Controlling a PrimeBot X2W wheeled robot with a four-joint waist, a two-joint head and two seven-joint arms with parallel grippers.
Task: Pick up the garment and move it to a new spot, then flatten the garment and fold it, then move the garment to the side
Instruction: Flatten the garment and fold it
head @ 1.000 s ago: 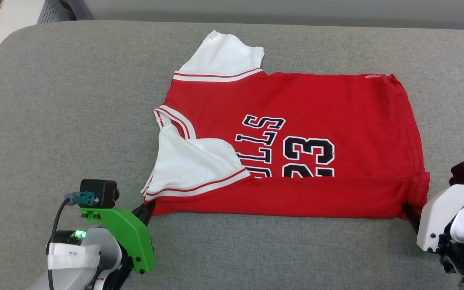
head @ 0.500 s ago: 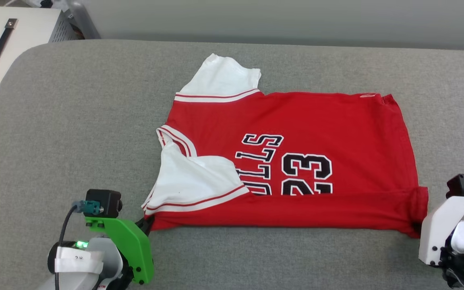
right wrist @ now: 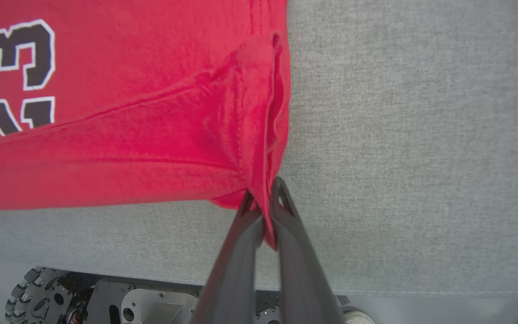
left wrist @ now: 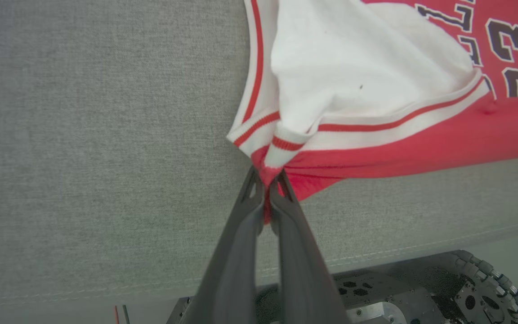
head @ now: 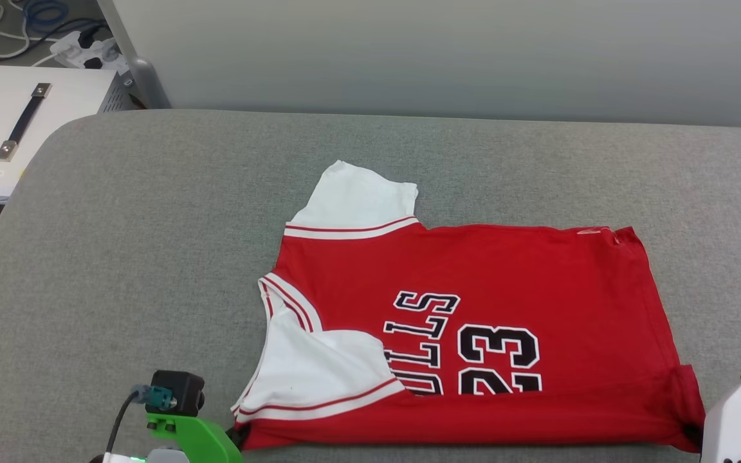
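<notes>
1. The garment (head: 505,270), a red jersey T-shirt lettered "BULLS 23", lies front up and sideways on the grey-covered desk (head: 152,225), close to its near edge, collar toward the robot's left.
2. Its near long edge is turned over in a red band that hides the lower part of the lettering (head: 473,347). The near sleeve (head: 319,373) lies folded across the chest, while the far sleeve (head: 361,199) juts out flat beyond the body.
3. The left hand (left wrist: 267,175) is pinched tight on the bunched corner where striped sleeve trim meets red cloth. The right hand (right wrist: 263,191) is pinched just as tight on the gathered hem corner at the band's other end.
4. By the look of it, both held corners are due to be let go at the shirt's near edge.
5. Each grip takes only a small tuck of cloth at the fingertips, so a sharp tug could free a corner and let the band fall open.
6. Uneven travel of the two hands would likely skew the fold line, and the loose near sleeve could crumple inside it.
7. With the shirt this close to the desk's edge, a drag toward the robot could spill cloth over the side.
8. A white case (head: 17,122) with a black handle stands beyond the desk's far left corner, well apart from the shirt.
</notes>
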